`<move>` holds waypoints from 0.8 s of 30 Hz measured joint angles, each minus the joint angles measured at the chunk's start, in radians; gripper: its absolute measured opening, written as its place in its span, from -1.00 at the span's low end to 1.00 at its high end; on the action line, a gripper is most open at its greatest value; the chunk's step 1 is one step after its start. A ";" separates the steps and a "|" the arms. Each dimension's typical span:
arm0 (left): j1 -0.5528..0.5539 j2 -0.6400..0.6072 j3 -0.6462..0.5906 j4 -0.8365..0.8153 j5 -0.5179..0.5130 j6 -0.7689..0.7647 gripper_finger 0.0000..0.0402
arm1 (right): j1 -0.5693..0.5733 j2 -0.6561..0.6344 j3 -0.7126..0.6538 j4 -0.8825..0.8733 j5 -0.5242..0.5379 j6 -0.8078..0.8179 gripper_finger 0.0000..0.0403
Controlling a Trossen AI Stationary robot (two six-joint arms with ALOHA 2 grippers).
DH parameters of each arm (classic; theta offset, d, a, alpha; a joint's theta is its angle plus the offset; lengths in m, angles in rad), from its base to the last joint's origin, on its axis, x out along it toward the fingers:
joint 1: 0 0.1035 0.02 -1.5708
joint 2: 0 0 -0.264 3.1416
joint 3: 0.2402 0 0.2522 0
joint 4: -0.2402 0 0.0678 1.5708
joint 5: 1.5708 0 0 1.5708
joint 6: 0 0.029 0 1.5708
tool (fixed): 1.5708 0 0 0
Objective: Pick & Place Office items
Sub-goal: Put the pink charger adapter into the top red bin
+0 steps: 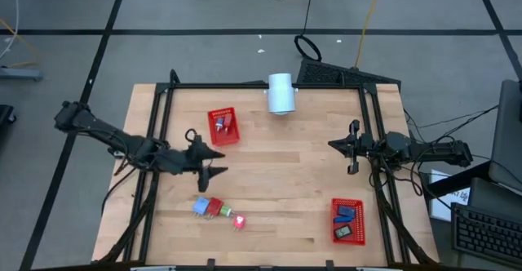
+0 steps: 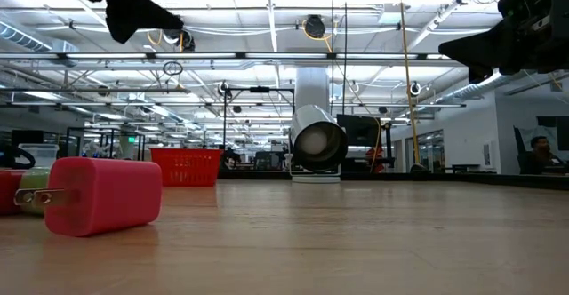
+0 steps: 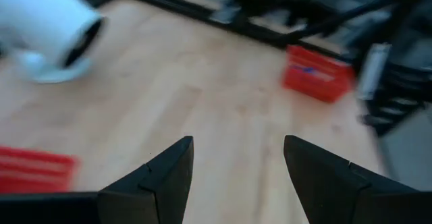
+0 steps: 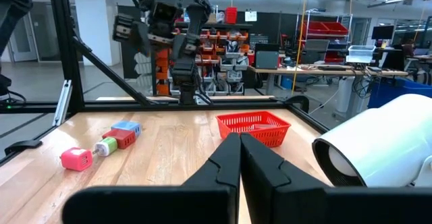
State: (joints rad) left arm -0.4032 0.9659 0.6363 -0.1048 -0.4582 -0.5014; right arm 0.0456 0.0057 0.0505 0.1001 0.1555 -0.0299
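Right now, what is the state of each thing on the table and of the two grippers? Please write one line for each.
Left gripper: open, holding nothing, above the table.
Right gripper: shut, holding nothing.
White cylinder: lying on its side.
Left basket: upright, small items inside.
Right basket: upright, a blue and a dark item inside.
Red plug: loose on the table.
Blue and red pieces: loose, close together.

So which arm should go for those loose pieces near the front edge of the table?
Probably the left. Its claw is open and hangs just behind the loose pieces on that side. The right claw is shut and sits across the table.
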 joint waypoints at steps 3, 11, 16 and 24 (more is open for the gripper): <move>-0.015 0.001 -0.051 0.069 0.087 0.006 0.17 | 0.000 0.000 0.000 0.000 0.000 0.000 -1.00; -0.026 0.103 -0.133 0.107 0.125 -0.012 0.17 | 0.000 0.000 0.000 0.000 0.000 0.000 -1.00; -0.026 0.205 -0.146 0.108 0.126 -0.005 0.17 | 0.000 0.000 0.000 0.000 0.000 0.000 -1.00; -0.026 0.340 -0.146 0.202 0.147 -0.128 0.17 | 0.000 0.000 0.000 0.000 0.000 0.000 -1.00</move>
State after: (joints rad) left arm -0.4290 1.3058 0.4900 0.0976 -0.3112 -0.6290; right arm 0.0458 0.0059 0.0503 0.1001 0.1555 -0.0303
